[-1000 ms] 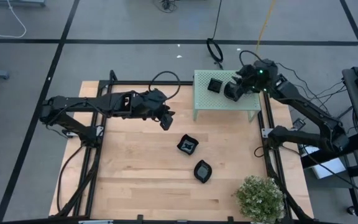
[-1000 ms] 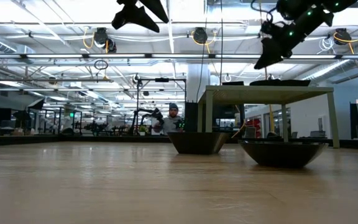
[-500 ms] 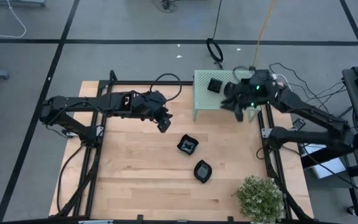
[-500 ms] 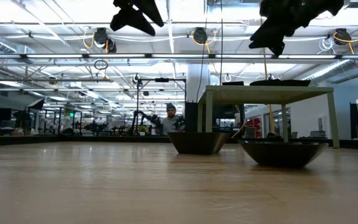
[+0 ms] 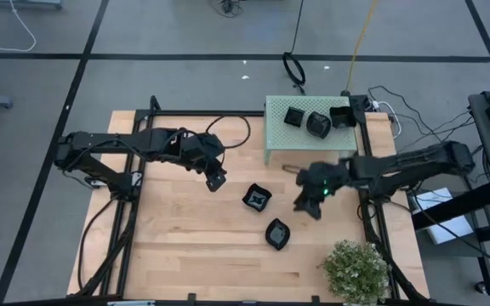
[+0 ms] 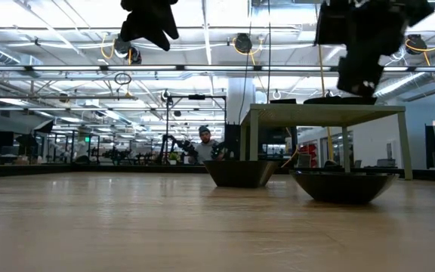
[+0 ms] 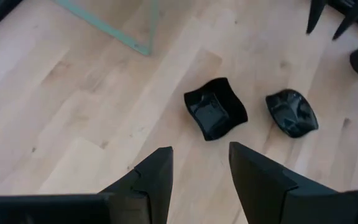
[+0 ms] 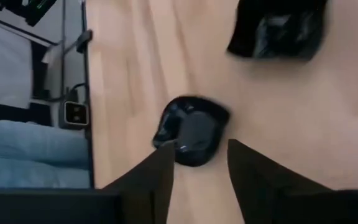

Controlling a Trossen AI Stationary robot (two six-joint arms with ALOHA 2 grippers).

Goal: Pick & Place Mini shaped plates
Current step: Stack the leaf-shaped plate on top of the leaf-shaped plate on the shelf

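**Right arm swung off the green box and out over the table**

Since the earlier frame, the right gripper (image 5: 306, 204) had left the pale green box (image 5: 277, 134) and hung released above the table (image 5: 185, 246). Nearest the front edge sat a potted plant (image 5: 356, 268), then a rounded plate (image 5: 277, 234) and a wavy-edged plate (image 5: 257, 198). Farther back, the left gripper (image 5: 215, 179) hovered spread, empty. Three plates (image 5: 305, 120) lay on the box at the far edge.
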